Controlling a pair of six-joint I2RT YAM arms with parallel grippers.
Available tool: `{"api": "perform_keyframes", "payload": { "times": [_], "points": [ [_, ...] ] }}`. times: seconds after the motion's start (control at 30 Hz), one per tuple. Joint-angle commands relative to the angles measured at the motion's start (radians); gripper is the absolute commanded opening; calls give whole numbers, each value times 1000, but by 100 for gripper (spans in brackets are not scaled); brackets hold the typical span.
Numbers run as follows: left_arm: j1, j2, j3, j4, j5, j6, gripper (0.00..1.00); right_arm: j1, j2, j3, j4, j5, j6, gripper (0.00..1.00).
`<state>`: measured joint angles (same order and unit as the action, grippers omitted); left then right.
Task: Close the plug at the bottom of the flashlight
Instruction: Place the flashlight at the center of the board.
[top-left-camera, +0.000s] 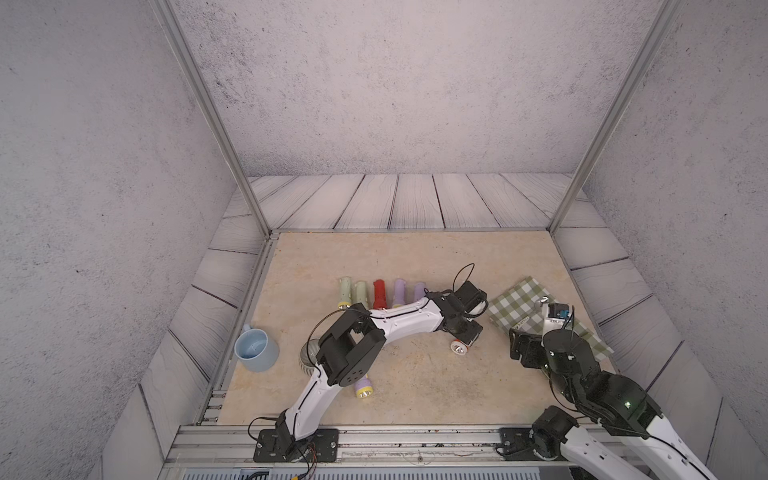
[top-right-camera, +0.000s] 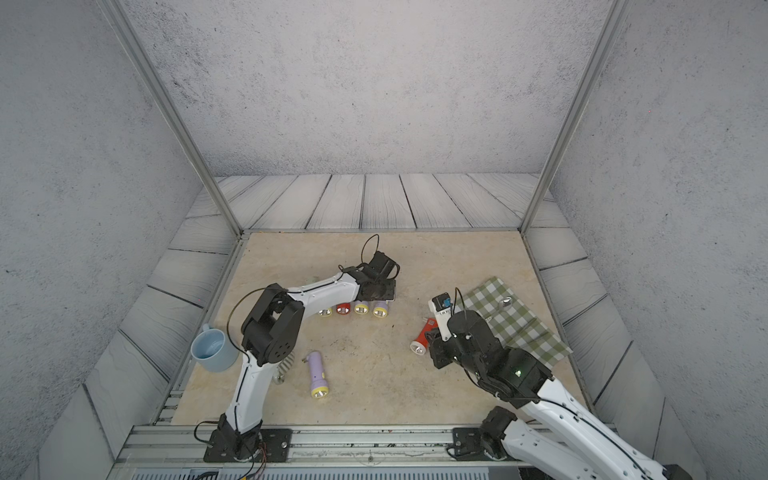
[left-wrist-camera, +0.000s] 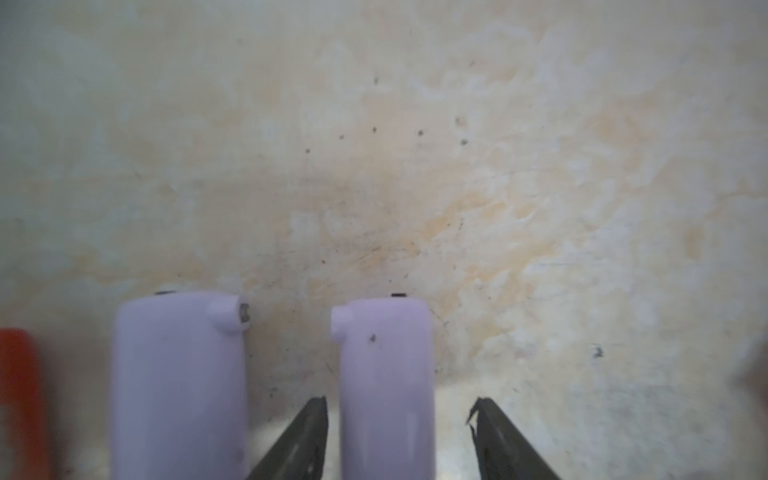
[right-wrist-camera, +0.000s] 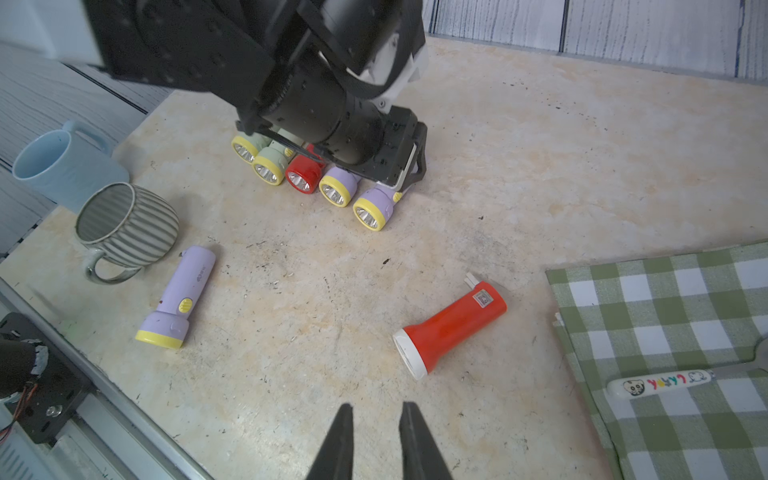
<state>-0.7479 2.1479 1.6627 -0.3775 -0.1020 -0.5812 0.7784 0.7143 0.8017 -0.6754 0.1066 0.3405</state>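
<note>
In a top view: row of five small plastic flashlights (top-right-camera: 343, 308) mid-table; orange-red plastic flashlight (top-right-camera: 422, 336) lies apart, beside the right arm (top-right-camera: 478, 345).
Left wrist: left gripper (left-wrist-camera: 399, 409) part-open, astride the row's end lilac plastic flashlight (left-wrist-camera: 386, 374), not clamping.
Right wrist: right gripper (right-wrist-camera: 377, 413) slightly open, empty; orange-red flashlight's white plug prongs (right-wrist-camera: 471, 279) stick out.

Orange flashlight (right-wrist-camera: 453, 326), white-rimmed head, lying on its side, white plug (right-wrist-camera: 471, 279) sticking out at its tail
</note>
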Motion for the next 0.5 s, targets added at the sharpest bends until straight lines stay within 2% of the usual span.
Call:
{"api": "perform_keyframes", "payload": {
  "times": [0.0, 0.13, 0.27, 0.47],
  "points": [
    [-31, -158, -5, 1, -56, 58, 61, -4, -7, -6, 7, 7, 7, 25],
    [-72, -271, -71, 26, -76, 122, 62, -4, -17, -1, -11, 43, 22, 26],
    [-107, -333, -175, 80, 9, 150, 62, -5, -67, 3, -24, 130, 47, 30],
    [-175, -339, -260, 98, 151, 230, 62, -8, -89, 8, -87, 228, 80, 38]
  ]
}}
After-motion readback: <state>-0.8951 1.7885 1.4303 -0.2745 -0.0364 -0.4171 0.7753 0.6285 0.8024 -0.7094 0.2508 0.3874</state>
